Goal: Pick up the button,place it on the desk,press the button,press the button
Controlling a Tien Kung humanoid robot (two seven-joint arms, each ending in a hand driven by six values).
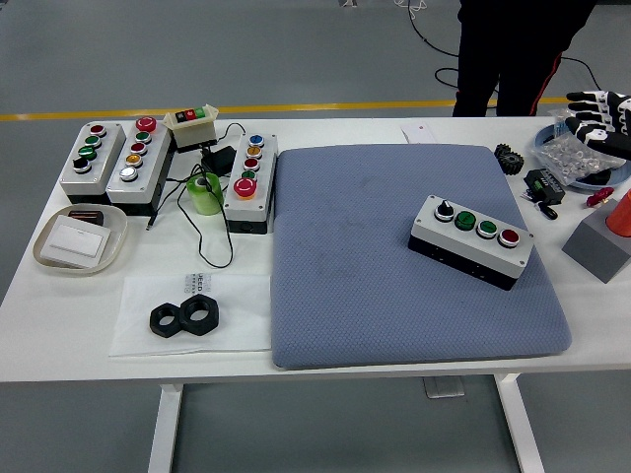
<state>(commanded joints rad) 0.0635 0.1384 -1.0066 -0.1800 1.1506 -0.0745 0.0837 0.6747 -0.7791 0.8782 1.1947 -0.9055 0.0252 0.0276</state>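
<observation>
grey button box (471,240) on blue mat (394,266), well apart from right hand (598,110).

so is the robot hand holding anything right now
Nothing is held. The right hand hovers with fingers spread at the table's far right corner, well away from the button box on the blue mat.

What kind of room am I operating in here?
Probably a lab or factory test floor: bare grey concrete with a yellow floor line, a white table crowded with button boxes and a grey work mat.
</observation>
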